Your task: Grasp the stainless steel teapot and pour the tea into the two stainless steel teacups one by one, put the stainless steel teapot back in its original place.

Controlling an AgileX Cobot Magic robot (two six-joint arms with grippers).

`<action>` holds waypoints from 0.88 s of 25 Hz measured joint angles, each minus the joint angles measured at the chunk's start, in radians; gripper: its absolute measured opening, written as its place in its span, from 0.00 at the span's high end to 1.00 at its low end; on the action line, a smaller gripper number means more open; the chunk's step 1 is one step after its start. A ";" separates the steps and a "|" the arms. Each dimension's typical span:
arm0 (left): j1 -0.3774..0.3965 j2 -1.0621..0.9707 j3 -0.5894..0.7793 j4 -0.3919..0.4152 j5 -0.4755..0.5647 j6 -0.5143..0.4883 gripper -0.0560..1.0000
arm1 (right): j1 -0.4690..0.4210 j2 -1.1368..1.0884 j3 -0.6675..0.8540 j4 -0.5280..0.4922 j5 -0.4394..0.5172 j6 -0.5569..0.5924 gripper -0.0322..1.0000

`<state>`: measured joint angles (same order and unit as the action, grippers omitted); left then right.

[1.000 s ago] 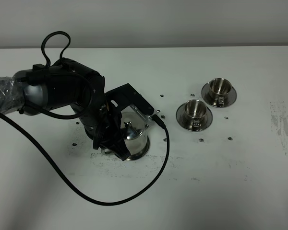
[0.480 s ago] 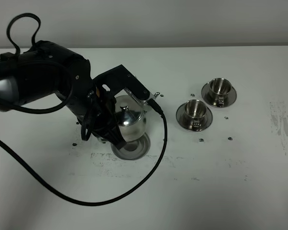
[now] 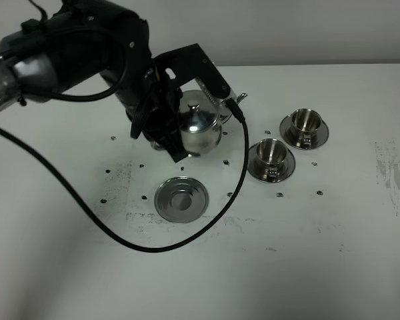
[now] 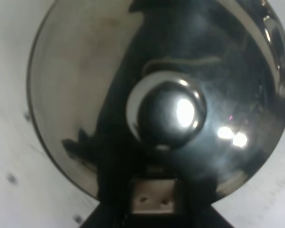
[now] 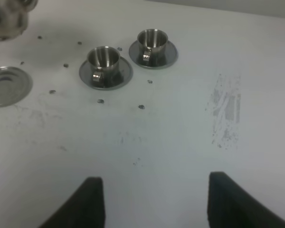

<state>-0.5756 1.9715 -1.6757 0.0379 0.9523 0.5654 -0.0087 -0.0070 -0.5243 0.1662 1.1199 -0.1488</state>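
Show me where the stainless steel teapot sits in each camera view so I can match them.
Exterior high: the stainless steel teapot is left of centre, up-picture from the flat steel disc.
Left wrist: it fills almost the whole picture, lid knob central.
Right wrist: only a sliver shows at the frame's edge, beyond the disc.
Shared landmark: the disc, in exterior high and right wrist only.

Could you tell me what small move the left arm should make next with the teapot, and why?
Probably carry the teapot a little to the right until its spout sits over the nearer cup. The left gripper holds the teapot upright, off the steel disc, and the spout points that way but stops short of the cup, so tilting now would likely spill onto the table.
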 joint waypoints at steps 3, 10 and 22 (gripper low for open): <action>0.000 0.105 -0.168 0.000 0.053 0.071 0.78 | 0.000 0.000 0.000 0.000 0.000 0.000 0.52; 0.000 0.344 -0.545 0.000 0.107 0.200 0.78 | 0.000 0.000 0.000 0.000 0.000 0.000 0.52; -0.004 0.551 -0.794 0.084 0.104 0.409 0.78 | 0.000 0.000 0.000 0.000 0.000 0.000 0.52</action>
<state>-0.5796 2.5229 -2.4693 0.1224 1.0560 0.9749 -0.0087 -0.0070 -0.5243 0.1662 1.1199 -0.1488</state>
